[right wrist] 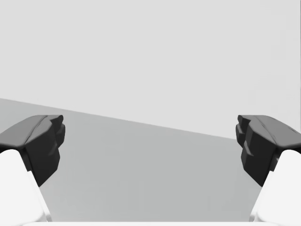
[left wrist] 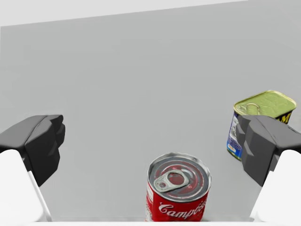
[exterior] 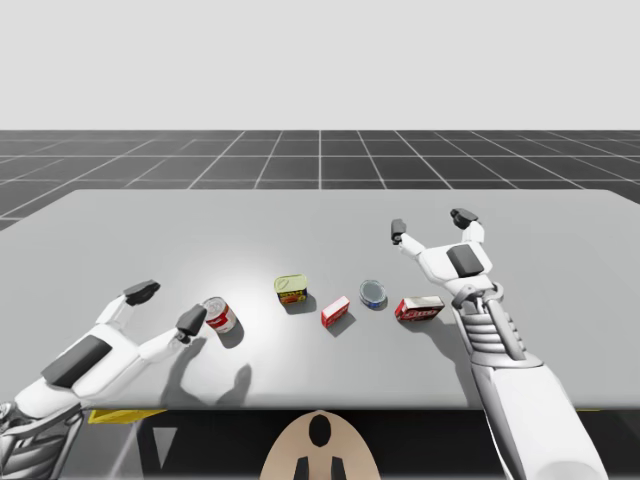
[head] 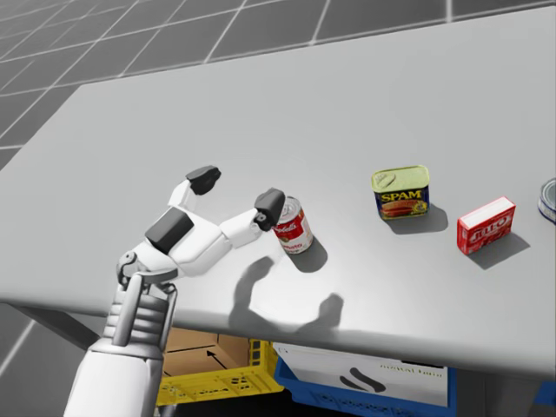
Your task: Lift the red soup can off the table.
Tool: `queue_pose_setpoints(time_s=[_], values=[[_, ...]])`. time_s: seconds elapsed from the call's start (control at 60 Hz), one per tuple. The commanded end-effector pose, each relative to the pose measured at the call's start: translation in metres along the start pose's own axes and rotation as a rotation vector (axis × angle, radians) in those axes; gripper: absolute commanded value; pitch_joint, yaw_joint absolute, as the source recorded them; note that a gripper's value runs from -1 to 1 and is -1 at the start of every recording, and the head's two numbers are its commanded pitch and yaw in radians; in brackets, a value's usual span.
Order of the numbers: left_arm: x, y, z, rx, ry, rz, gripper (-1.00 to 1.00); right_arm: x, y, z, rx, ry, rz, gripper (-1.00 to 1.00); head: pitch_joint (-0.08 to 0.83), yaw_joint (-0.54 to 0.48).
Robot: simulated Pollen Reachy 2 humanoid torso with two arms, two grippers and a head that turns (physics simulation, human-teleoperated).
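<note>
In the high view, the red soup can (exterior: 219, 314) stands upright on the grey table (exterior: 320, 215), near the front edge and left of centre. The robot's left gripper (exterior: 166, 306) lies low over the table just left of the can, with its jaws spread wide. One fingertip is just beside the can. To the right of the can runs a loose row: a green-lidded tin (exterior: 291, 290), a small red box (exterior: 335, 312), a blue round can (exterior: 372, 294) and a flat red box (exterior: 419, 308). The right gripper (exterior: 430, 224) is further back, beyond the flat red box, with its jaws also released.

In the head view, the left gripper (head: 236, 194) reaches in from the near left, and its right-hand fingertip is close against the top of the red soup can (head: 293, 225) (contact cannot be told here). The green-lidded tin (head: 401, 193) and the small red box (head: 486, 225) sit further right. A yellow crate (head: 208, 373) and a blue bin (head: 365, 382) show below the table edge.

In the left wrist view, the red soup can (left wrist: 178, 188) stands between the open fingers (left wrist: 40, 143) of the left gripper (left wrist: 150, 146), nearer one finger and touching neither. The green-lidded tin (left wrist: 265, 102) is ahead, partly behind that finger.

In the right wrist view, the right gripper (right wrist: 150, 146) gapes over bare table (right wrist: 141, 179).
</note>
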Motion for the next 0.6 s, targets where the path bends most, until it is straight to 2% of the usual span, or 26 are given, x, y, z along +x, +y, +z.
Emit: queue_pose_setpoints(time_s=[0.017, 0.2, 0.6], values=[[-0.036, -0.002, 0.020, -0.028, 0.052, 0.041, -1.00, 0.002, -0.001, 0.000, -0.003, -0.005, -0.003, -1.00, 0.698, 0.40], [-0.067, -0.001, 0.013, -0.041, 0.114, 0.086, -1.00, 0.003, -0.002, 0.000, -0.005, -0.010, -0.006, -1.00, 0.704, 0.40], [-0.083, -0.002, -0.033, -0.012, 0.197, 0.084, -1.00, 0.007, -0.004, 0.001, -0.007, -0.024, -0.013, -1.00, 0.714, 0.39]])
